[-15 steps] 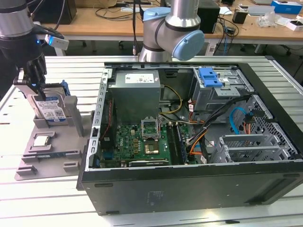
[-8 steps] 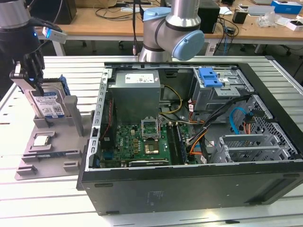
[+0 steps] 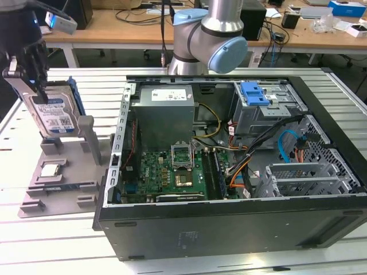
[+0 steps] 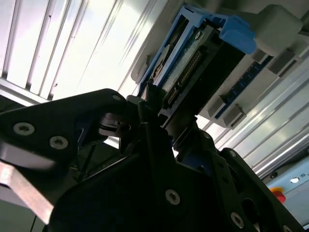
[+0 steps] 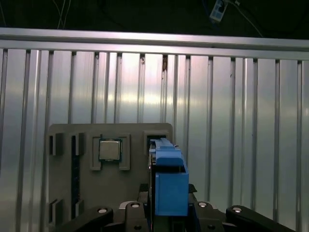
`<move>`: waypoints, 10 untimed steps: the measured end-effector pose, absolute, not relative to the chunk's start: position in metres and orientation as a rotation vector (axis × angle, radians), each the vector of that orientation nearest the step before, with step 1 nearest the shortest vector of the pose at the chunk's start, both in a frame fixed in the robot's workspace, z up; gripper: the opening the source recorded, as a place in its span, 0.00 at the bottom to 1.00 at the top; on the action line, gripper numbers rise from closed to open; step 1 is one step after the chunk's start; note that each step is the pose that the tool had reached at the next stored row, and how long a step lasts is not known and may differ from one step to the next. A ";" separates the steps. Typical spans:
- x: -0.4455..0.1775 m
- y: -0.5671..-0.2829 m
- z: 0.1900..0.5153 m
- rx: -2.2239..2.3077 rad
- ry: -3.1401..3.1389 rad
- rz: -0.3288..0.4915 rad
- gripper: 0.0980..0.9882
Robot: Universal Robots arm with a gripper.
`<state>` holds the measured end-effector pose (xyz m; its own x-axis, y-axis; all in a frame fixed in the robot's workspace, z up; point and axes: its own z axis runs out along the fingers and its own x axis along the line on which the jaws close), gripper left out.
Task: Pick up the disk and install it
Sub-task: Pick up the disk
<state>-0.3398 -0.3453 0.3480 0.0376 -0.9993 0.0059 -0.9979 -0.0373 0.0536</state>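
Blue-framed disk (image 3: 57, 112) pinched in the hand (image 3: 39, 90); exterior view shows label (image 3: 54, 121), second wrist view connector (image 4: 186, 72).

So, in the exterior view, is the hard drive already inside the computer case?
No, the hard drive stands upright at the grey fixture outside the computer case, at the exterior view's left.

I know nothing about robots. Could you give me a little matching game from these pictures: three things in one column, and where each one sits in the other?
Things:
1. disk
2. processor chip
3. blue latch

Places:
A. on the metal cage inside the open computer case
B. upright, gripped by the claw
C. flat in a recess of the grey holder

Pairs: 1-B, 2-C, 3-A
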 end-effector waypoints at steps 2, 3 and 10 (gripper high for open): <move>-0.340 -0.345 0.355 2.232 -2.149 -0.051 0.30; -0.340 -0.344 0.358 2.232 -2.149 -0.051 0.30; -0.340 -0.342 0.385 2.232 -2.150 -0.051 0.30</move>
